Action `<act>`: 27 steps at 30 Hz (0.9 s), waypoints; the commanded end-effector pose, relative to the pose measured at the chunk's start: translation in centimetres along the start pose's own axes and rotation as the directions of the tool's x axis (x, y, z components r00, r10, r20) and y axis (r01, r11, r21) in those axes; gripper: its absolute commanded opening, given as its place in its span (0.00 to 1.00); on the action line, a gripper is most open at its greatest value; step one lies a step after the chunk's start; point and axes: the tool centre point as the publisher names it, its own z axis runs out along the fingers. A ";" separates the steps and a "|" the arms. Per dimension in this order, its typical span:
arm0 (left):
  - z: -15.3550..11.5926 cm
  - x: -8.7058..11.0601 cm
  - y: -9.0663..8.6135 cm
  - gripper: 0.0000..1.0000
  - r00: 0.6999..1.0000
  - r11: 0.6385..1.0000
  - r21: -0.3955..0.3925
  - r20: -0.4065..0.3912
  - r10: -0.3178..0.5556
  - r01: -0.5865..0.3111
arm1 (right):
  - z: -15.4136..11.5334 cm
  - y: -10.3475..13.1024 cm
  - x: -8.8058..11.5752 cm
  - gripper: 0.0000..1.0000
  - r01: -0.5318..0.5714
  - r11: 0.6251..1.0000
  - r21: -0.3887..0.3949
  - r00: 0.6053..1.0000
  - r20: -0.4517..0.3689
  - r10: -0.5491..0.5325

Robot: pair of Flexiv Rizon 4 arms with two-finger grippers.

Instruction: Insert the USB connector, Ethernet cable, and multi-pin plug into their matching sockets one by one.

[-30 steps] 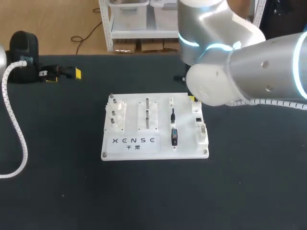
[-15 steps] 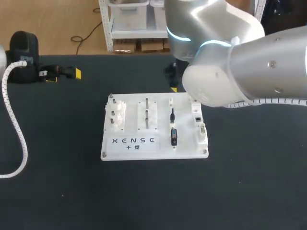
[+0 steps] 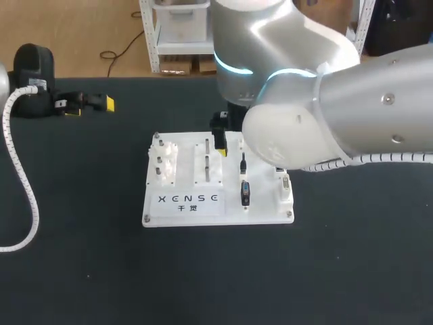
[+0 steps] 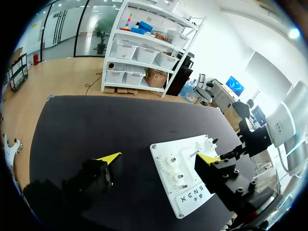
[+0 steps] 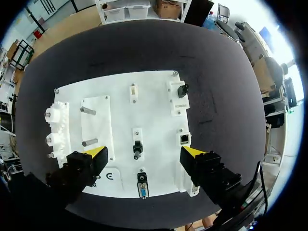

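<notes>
**A:** Right wrist view. The right claw [image 5: 144, 155] is spread wide and holds nothing, hanging over the white board [image 5: 115, 86]. Why there?

**B:** My judgement is that it's lining up a pick. The Ethernet cable [image 5: 137, 149] lies in its holder directly between the fingers. The multi-pin plug [image 5: 143, 190] sits in the next holder, nearer the wrist.

**A:** And the sockets?

**B:** They're on the raised strip beside one finger. The Ethernet socket [image 5: 185, 138] is bare. A black piece [image 5: 182, 90] sits in the block at the strip's far end. It's probably the USB connector already seated, though I can't confirm that. The small holder [image 5: 134, 91] at the far end of the middle row looks vacant, which fits.

**A:** Left claw?

**B:** The left claw [image 4: 160, 157] is also released and empty. It hangs over the dark table [image 4: 96, 125], well apart from both plugs. I'd guess it's parked there to leave the board to the right arm.

**A:** What matters next?

**B:** Squaring the fingers on the cable's body, since the holder walls are close.
</notes>
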 end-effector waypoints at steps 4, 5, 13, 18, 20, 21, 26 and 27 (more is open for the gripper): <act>0.0 0.0 0.0 1.00 1.000 1.000 0.000 0.000 0.000 0.000 | 1.5 0.2 0.6 1.00 0.024 0.999 -0.021 1.000 -0.013 -0.025; 0.0 0.0 0.0 1.00 1.000 1.000 0.000 0.000 0.000 0.000 | 1.6 0.2 0.6 1.00 0.027 0.999 -0.029 1.000 -0.012 -0.027; 0.0 0.0 0.0 1.00 1.000 1.000 0.000 0.000 0.000 0.000 | 2.7 0.2 0.7 1.00 0.048 0.998 -0.042 0.999 -0.018 -0.049; 0.0 0.0 0.0 1.00 1.000 1.000 0.000 0.000 0.000 0.000 | 2.7 0.2 0.7 1.00 0.053 0.997 -0.064 0.998 -0.024 -0.055; 0.0 0.0 0.0 1.00 1.000 1.000 0.000 0.000 0.000 0.000 | 2.7 0.2 0.7 1.00 0.053 0.997 -0.064 0.998 -0.024 -0.055; 0.0 0.0 0.0 1.00 1.000 1.000 0.000 0.000 0.000 0.000 | 2.7 0.2 0.7 1.00 0.053 0.997 -0.064 0.998 -0.024 -0.055; 0.0 0.0 0.0 1.00 1.000 1.000 0.000 0.000 0.000 0.000 | 2.7 0.2 0.7 1.00 0.053 0.997 -0.064 0.998 -0.024 -0.055; 0.0 0.0 0.0 1.00 1.000 1.000 0.000 0.000 0.000 0.000 | 2.7 0.2 0.7 1.00 0.053 0.997 -0.064 0.998 -0.024 -0.055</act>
